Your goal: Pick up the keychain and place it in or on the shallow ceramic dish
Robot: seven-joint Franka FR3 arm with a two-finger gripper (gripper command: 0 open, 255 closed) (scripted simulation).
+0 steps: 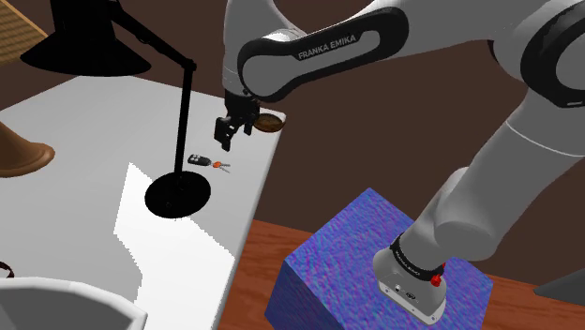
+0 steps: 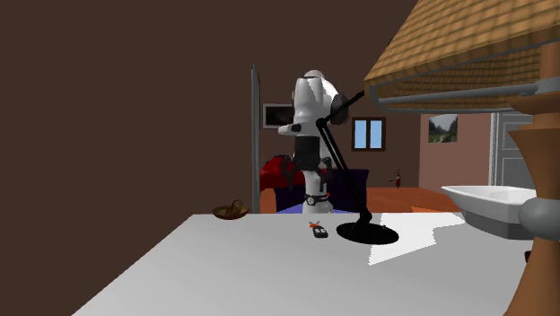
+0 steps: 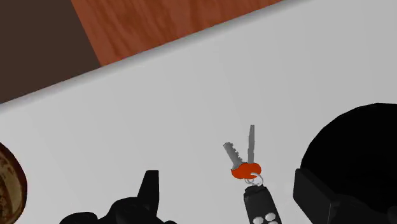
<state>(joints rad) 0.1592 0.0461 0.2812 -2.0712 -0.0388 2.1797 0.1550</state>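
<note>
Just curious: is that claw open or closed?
Open: the gripper has its two black fingers well apart, the keychain lying untouched on the table below them.

- I see the keychain (image 1: 206,164) (image 2: 318,230) (image 3: 251,184) lying flat just beside the round black lamp base (image 1: 178,194) (image 2: 368,233) (image 3: 356,153), not touching it.
- It has a black fob with pale buttons, a ring, a red tag and two silver keys. The keys fan out at the end away from the fob.
- The dish (image 1: 270,123) (image 2: 231,212) (image 3: 9,188) is shallow and brown with a patterned inside. It sits upright, well apart from the lamp base, out beyond the keychain.
</note>
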